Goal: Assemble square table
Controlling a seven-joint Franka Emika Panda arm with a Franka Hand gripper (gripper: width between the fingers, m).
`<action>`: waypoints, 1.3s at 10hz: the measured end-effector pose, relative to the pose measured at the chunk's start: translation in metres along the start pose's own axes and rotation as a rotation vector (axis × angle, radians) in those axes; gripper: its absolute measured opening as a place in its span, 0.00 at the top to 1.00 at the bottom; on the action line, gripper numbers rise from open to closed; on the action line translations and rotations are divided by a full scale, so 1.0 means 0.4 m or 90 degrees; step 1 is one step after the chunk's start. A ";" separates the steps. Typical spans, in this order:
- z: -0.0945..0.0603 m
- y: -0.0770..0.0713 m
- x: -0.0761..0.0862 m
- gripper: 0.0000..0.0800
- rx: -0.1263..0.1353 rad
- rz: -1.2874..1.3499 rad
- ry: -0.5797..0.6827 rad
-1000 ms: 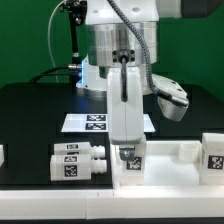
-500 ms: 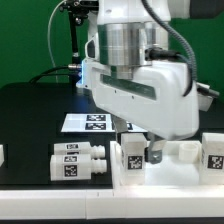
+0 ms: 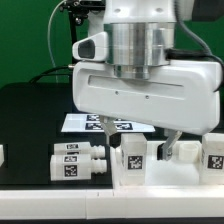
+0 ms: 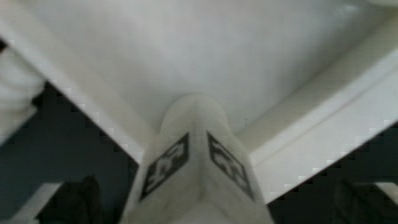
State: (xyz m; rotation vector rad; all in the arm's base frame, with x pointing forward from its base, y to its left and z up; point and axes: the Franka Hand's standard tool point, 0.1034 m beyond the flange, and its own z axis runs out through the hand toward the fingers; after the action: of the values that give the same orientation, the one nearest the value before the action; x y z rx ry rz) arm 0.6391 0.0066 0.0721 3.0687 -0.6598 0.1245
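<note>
The square table's white top [image 3: 190, 152] lies at the front of the exterior view. One white tagged leg [image 3: 133, 156] stands upright on it. My gripper [image 3: 139, 142] hangs right over that leg, open, one finger on each side and neither touching it. In the wrist view the leg [image 4: 196, 165] rises between the dark fingertips [image 4: 73, 201] of the gripper [image 4: 224, 206], with the table top [image 4: 196, 50] behind. A second leg [image 3: 214, 155] stands at the top's right end. Two more legs [image 3: 76, 161] lie side by side on the black mat at the exterior view's left.
The marker board [image 3: 88, 122] lies flat behind the legs, partly hidden by my gripper. A small white piece [image 3: 2, 154] shows at the exterior view's left edge. A green backdrop closes the back.
The jaws have opened and let go of the upright leg. The wrist has turned, so the hand's broad side now faces the exterior camera. The leg stays standing.
</note>
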 end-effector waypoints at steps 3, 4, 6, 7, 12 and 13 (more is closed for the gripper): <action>0.000 0.002 0.000 0.34 0.001 -0.080 0.000; 0.000 0.002 -0.001 0.34 0.002 -0.071 -0.001; 0.001 0.013 0.003 0.65 -0.001 -0.008 0.000; 0.002 0.014 0.004 0.65 -0.001 0.040 0.000; 0.002 0.020 0.009 0.64 -0.015 0.445 -0.006; 0.002 0.026 0.010 0.64 -0.008 0.529 -0.017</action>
State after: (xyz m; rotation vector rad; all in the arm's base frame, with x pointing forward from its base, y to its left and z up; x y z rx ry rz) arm 0.6387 -0.0046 0.0716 2.5637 -1.8577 0.0698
